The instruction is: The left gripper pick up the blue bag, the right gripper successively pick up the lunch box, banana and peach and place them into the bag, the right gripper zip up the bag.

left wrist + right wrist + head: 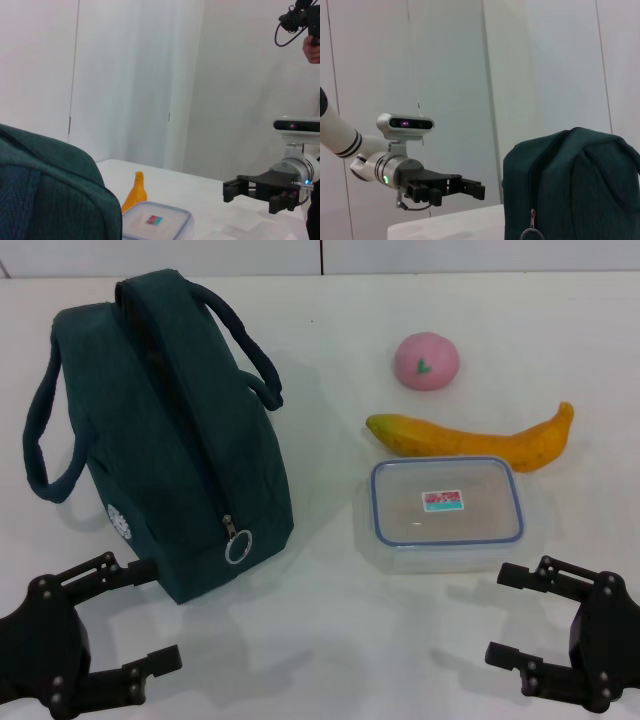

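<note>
Currently, both our left claw [148, 618] and right claw [506, 615] hover open near the worktop [330, 640] edge. The blue bag [170, 440] stands unzipped beside the lunch box [446, 502]; gripping a slack handle [45, 440] risks tipping it.

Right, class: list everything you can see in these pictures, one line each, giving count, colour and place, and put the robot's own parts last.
blue bag: one, dark teal-green, standing upright on the table's left side, zip open, ring pull hanging at its near end.
peach: one, pink, far right of the bag.
banana: one, yellow-orange, lying between the peach and the lunch box.
lunch box: one, clear with blue-rimmed lid, just nearer than the banana, to the bag's right.
table: one, white, under everything.
left gripper: one, black, open, near left, close to the bag's near end, holding nothing.
right gripper: one, black, open, near right, in front of the lunch box, holding nothing.
</note>
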Robot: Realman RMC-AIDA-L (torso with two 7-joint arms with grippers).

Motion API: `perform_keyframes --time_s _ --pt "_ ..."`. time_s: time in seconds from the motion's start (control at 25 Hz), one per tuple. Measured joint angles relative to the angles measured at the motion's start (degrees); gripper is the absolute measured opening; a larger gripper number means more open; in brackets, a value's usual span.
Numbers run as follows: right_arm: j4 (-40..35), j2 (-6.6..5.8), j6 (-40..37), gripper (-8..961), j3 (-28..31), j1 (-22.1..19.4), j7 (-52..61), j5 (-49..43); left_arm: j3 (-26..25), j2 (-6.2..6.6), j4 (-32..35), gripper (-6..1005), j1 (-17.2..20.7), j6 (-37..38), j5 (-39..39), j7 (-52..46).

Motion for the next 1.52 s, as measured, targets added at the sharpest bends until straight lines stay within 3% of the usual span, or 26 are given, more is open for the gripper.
perform_keyframes --time_s 0.4,0.56,0.88,0.96,1.04,1.28,1.52 --pt "0.71 0.00 -0.11 723 -0.09 0.36 -0.08 0.22 0.00 0.00 0.00 858 0.00 0.00 -0.29 -0.65" --pt "0.71 0.00 -0.11 723 -0.09 0.36 -0.03 0.25 0.00 0.28 0.00 857 -0.08 1.07 -4.54 -7.38" --pt "0.81 0.00 -0.10 722 -0.07 0.42 0.12 0.27 0.12 3.53 0.05 856 -1.20 2.37 -17.84 -28.64" --pt "1.09 0.00 -0.11 722 0.00 0.42 0.02 0.27 -0.06 3.87 0.05 855 -1.34 2.38 -19.19 -30.72" --pt "1.30 0.00 -0.10 722 -0.01 0.47 -0.08 0.27 -3.84 4.56 0.00 855 -2.77 1.13 -21.34 -39.42" --pt "1.32 0.06 -0.01 722 -0.04 0.64 0.04 0.26 -8.20 5.70 3.26 854 -6.31 -4.96 -15.95 -56.86" --pt "1.32 0.09 0.02 722 0.07 0.72 0.15 0.26 -8.19 6.81 14.30 853 -10.30 -10.73 -5.21 -78.02"
